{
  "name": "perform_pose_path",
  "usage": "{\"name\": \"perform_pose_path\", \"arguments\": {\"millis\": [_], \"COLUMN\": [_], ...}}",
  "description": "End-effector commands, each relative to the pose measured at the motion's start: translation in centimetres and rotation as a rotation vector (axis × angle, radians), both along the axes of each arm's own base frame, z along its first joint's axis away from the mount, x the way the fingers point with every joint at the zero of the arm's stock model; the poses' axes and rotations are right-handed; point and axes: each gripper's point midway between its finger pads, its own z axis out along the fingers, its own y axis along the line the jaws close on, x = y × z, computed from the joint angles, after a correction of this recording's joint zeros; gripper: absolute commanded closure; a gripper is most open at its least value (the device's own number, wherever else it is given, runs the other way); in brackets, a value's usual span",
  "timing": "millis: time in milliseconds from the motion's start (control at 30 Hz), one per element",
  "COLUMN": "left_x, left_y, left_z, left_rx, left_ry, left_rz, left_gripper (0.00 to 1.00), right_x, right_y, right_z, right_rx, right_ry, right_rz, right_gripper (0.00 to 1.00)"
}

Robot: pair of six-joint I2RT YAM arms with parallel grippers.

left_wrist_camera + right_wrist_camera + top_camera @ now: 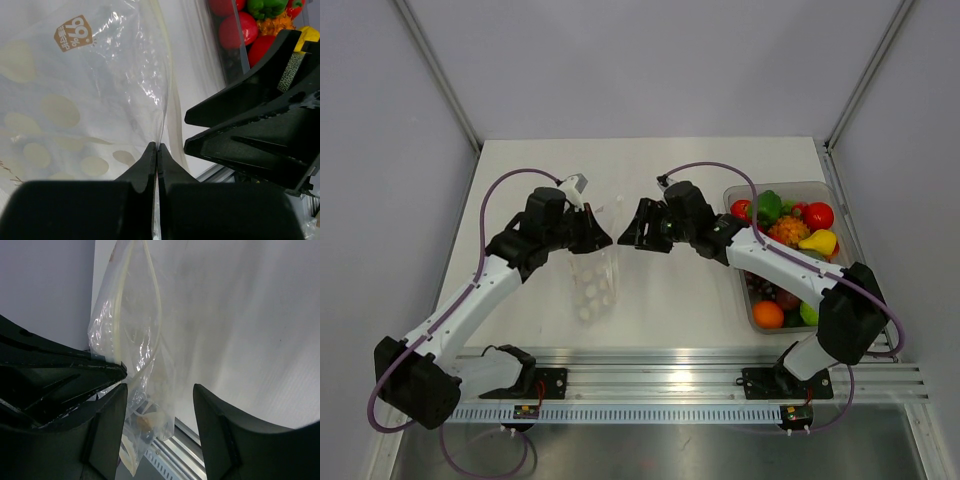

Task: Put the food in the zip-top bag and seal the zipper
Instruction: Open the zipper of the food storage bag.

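Both in our view: left end effector (157,150) clamped on zip-top bag (100,90), right end effector (160,390) agape beside it.

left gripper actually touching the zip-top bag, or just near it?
Touching. The left wrist view shows the left gripper shut, its fingers pinching the clear film of the zip-top bag between their tips.

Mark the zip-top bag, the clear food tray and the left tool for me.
zip-top bag (597,272), top external view, on its dotted middle panel.
clear food tray (790,186), top external view, on its far rim.
left tool (157,146), left wrist view, where its closed fingertips pinch the bag film.
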Motion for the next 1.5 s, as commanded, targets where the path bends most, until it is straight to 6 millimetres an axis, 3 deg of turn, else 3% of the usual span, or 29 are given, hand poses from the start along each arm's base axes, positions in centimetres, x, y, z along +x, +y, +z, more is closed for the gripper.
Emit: {"name": "perform_pose_path", "arguments": {"millis": [0, 267, 400, 433, 633, 800, 933, 1200, 1300, 1333, 1433, 1467], "left_x": [-0.2, -0.1, -0.1, -0.1, -0.1, -0.2, -0.2, -0.1, -0.1, -0.2, -0.4, -0.4], "left_y": [-0.9, -0.7, -0.5, -0.5, -0.4, -0.3, -0.3, -0.5, -0.6, -0.5, -0.4, -0.2], "left_z": [2.0, 1.9, 1.5, 1.4, 0.7, 0.1, -0.1, 1.1, 1.5, 1.6, 1.6, 1.9], "left_rx": [-0.059, -0.056, -0.041, -0.037, -0.023, -0.011, -0.012, -0.028, -0.029, -0.029, -0.016, -0.002], "left_ry": [-0.054, -0.058, -0.056, -0.053, -0.042, -0.035, -0.032, -0.058, -0.066, -0.067, -0.065, -0.073], "left_rz": [-0.034, -0.028, -0.020, -0.021, -0.023, -0.026, -0.026, -0.035, -0.043, -0.045, -0.058, -0.057], "left_gripper": [1.00, 1.00, 1.00, 1.00, 1.00, 1.00, 1.00, 1.00, 1.00, 1.00, 1.00, 1.00], "right_x": [-0.2, -0.4, -0.3, -0.2, -0.4, -0.5, -0.5, -0.5, -0.6, -0.6, -0.2, 0.2], "right_y": [1.9, 1.0, 0.5, 0.5, 0.9, 0.3, 0.0, 1.5, 1.8, 1.7, 0.9, 0.4], "right_z": [2.9, 2.7, 3.5, 3.6, 2.5, 3.7, 3.4, 0.6, -0.2, -0.5, -0.8, -1.0], "right_rx": [0.095, 0.060, 0.054, 0.051, 0.053, 0.079, 0.073, 0.050, 0.044, 0.038, -0.002, -0.037], "right_ry": [-0.041, -0.041, -0.062, -0.064, -0.027, -0.049, -0.053, 0.013, 0.024, 0.027, 0.013, -0.008], "right_rz": [0.041, 0.018, 0.004, 0.001, 0.006, -0.017, -0.034, 0.006, 0.015, 0.014, -0.019, -0.039], "right_gripper": [0.39, 0.40, 0.15, 0.14, 0.17, 0.22, 0.24, 0.39, 0.58, 0.73, 1.00, 1.00]}}
